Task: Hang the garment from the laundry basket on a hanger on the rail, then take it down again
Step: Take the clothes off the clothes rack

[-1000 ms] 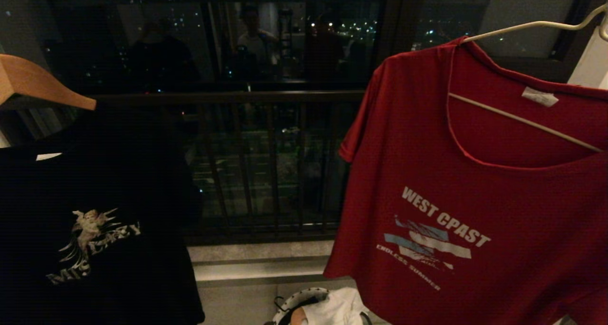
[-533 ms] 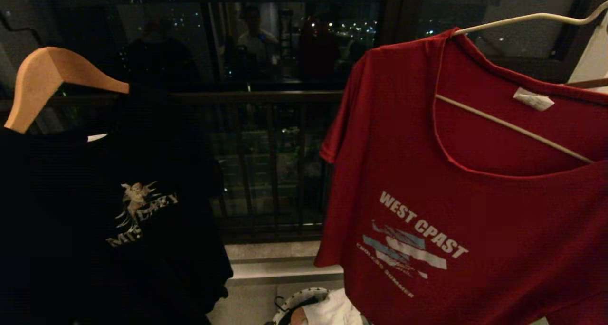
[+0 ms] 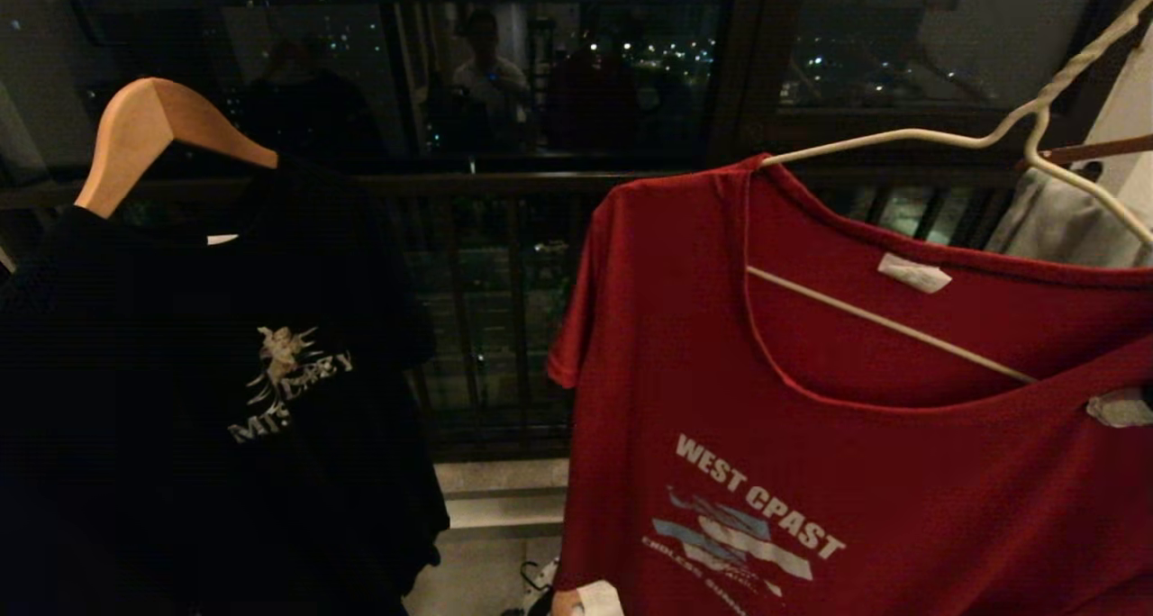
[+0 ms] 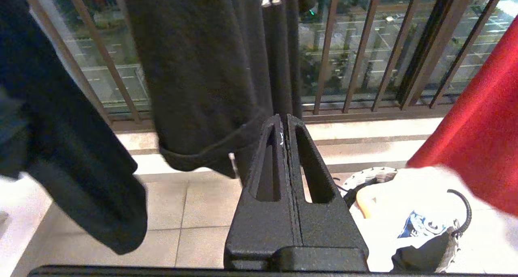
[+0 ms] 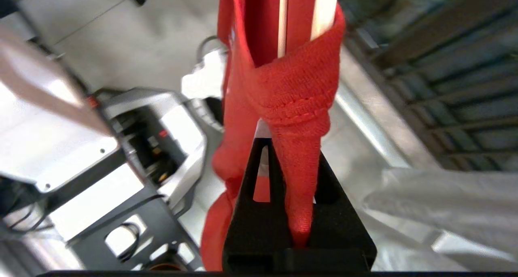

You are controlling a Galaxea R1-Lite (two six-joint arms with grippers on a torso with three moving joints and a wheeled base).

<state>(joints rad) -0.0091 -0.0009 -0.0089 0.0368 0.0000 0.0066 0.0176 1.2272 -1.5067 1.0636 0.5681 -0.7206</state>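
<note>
right tool [image 5: 283,163] clamped shut on the red garment [image 3: 811,436] hanging skewed on the white hanger [image 3: 910,139], so pull fabric off slow and keep hanger level.

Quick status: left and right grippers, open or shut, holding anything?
Left gripper: shut, empty.
Right gripper: shut on the red T-shirt.
</note>
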